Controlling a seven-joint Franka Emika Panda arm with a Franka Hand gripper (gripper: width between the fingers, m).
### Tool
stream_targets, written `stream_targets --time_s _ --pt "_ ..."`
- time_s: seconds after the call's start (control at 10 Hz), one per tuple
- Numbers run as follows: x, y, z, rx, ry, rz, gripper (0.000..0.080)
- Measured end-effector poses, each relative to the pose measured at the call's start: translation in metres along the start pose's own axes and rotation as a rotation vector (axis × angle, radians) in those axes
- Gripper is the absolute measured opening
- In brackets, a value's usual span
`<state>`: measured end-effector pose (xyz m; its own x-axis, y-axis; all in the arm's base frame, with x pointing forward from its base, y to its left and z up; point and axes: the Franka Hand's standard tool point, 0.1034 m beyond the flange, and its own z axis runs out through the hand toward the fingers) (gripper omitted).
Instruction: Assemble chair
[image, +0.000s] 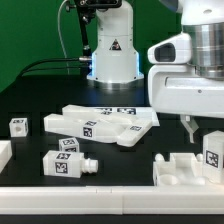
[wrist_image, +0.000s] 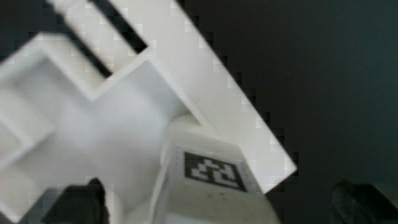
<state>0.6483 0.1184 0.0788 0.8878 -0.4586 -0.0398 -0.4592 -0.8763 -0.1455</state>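
Hand (wrist_image: 217, 205) open, fingers (wrist_image: 71, 206) standing clear on either side of upright tagged block (wrist_image: 217, 165), which rests against chair frame piece (image: 180, 172) on desk (image: 125, 168). Seating step not yet done; next move calls for closing on block again.

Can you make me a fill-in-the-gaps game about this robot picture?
The backdrop behind the table is ___. The table top is ___. The sign on the robot base is shaped like a ___. The chair parts are coloured ___.
Missing words: green, black, triangle, white.
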Motion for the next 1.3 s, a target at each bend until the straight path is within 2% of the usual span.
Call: stream_targets --time_s 0.4,0.5,0.6,0.7,0.9,1.0,1.1,1.3 --pt "0.0002 0.0014 -0.0001 -0.018 0.003 -0.401 0.0649" --pt "0.0027 0.0018 -0.0025 -0.051 0.012 -0.579 0.0649" --pt "0.0049 0.0018 -0.0039 -0.066 0.015 -0.736 0.0649" --pt "0.0046 0.0015 -0.0036 -0.07 0.013 -0.809 0.0649" --pt "0.0046 0.0019 -0.0034 -0.068 0.013 -0.773 0.0403" --pt "0.0048 0.0021 -0.0034 -0.068 0.014 -0.762 0.0403" --pt "0.0051 0.0024 -0.0034 -0.066 0.016 -0.683 0.0283" --pt "0.005 0.0021 -0.0032 -0.062 0.021 -0.524 0.0284"
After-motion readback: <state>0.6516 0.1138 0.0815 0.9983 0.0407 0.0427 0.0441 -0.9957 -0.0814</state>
